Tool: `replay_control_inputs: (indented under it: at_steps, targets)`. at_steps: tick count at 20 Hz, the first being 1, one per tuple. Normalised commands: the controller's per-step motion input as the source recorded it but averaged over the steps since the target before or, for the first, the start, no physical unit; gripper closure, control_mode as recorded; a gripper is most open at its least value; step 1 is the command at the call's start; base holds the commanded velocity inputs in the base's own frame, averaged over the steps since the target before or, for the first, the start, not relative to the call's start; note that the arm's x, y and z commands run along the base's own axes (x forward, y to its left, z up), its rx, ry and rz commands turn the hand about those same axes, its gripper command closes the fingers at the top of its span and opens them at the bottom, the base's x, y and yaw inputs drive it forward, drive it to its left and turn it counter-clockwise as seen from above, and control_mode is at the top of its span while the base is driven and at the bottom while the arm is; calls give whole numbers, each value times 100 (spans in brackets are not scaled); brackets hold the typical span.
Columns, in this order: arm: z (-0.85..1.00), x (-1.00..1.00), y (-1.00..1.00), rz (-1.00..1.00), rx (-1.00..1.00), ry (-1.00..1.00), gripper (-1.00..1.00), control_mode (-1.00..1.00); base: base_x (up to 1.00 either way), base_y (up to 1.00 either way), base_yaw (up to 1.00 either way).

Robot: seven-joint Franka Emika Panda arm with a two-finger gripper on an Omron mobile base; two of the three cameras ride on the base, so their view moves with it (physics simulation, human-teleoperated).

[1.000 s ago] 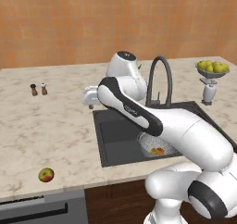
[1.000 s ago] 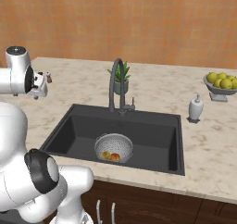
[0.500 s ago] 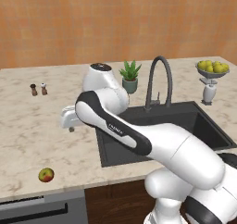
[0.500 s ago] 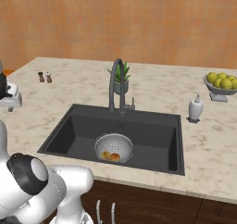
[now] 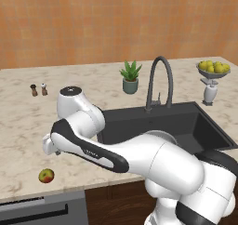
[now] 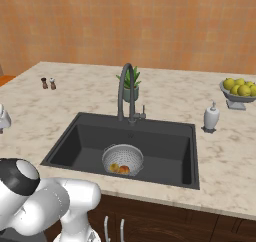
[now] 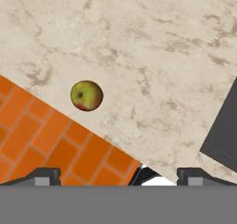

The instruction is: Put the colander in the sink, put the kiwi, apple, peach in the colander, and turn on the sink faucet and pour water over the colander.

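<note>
The colander (image 6: pixel 123 159) is set in the sink (image 6: pixel 165 145) with two fruits inside. The apple (image 5: pixel 46 175) is left on the counter (image 5: pixel 23 126), at 7 o'clock from the hand (image 5: pixel 50 145), which is wide open and empty. The faucet (image 6: pixel 125 92) is not yet turned on.

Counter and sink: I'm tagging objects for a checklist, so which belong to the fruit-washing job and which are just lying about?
Job: apple, colander, sink, faucet, open gripper.
Lying about: plant, shakers, fruit bowl, soap bottle.

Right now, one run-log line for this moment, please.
phase: reaching for apple | gripper: open, empty, above counter | colander: in sink, fruit inside | faucet: no water visible
</note>
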Motion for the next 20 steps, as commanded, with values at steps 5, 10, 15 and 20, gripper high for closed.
replay_control_inputs:
  at_steps: [5,10,15,20]
  targets:
    - [-40,-15,41,11,-7,0,-100,-100,0,0,0]
    - [-48,-10,38,9,-6,0,-100,-100,0,0,0]
    - [-48,0,27,6,-8,0,-100,-100,0,0,0]
    - [-42,8,20,3,-8,0,-100,-100,0,0,0]
